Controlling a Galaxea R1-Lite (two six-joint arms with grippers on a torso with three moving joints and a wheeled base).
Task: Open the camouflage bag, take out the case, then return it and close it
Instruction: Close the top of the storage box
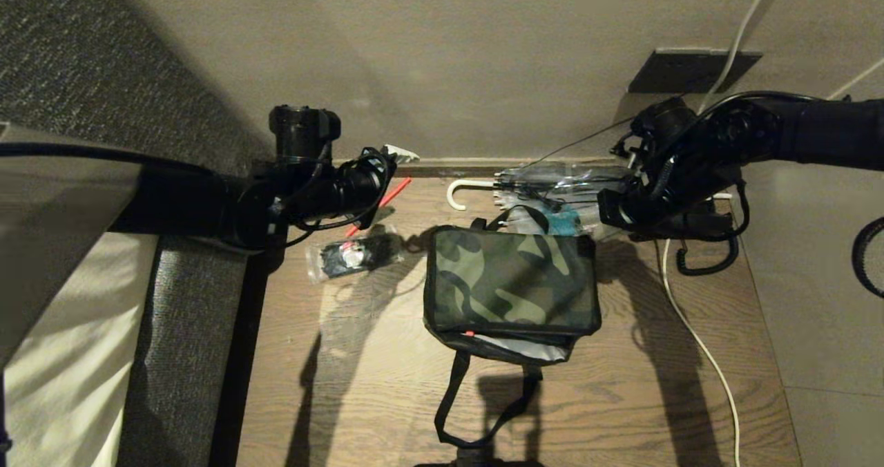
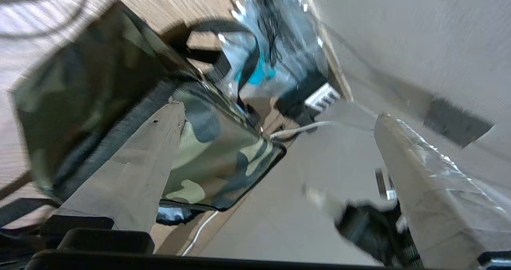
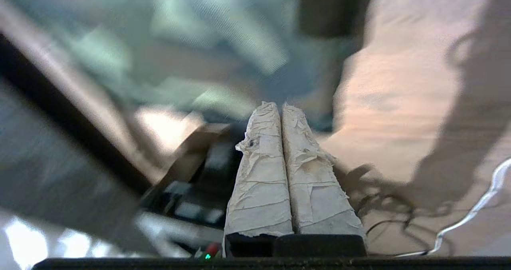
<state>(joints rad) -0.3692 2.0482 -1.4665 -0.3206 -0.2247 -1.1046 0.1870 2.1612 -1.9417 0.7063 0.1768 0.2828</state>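
Note:
The camouflage bag [image 1: 511, 280] lies flat in the middle of the wooden tabletop, with a black strap [image 1: 452, 398] trailing toward me. A glossy grey strip with a small red spot [image 1: 525, 348] shows at the bag's near edge; I cannot tell whether it is the case. My left gripper [image 2: 279, 112] hovers left of the bag [image 2: 100, 90], open wide and empty. My right gripper [image 3: 279, 106] hangs by the bag's far right corner, over the telephone, its taped fingers [image 3: 259, 174] pressed together with nothing between them.
A clear packet of black items [image 1: 352, 256] and a red stick [image 1: 387, 201] lie left of the bag. Behind it are a clear umbrella with a white handle [image 1: 459, 194] and a black telephone [image 1: 697, 235]. A white cable [image 1: 697, 336] runs down the right. The wall is close behind.

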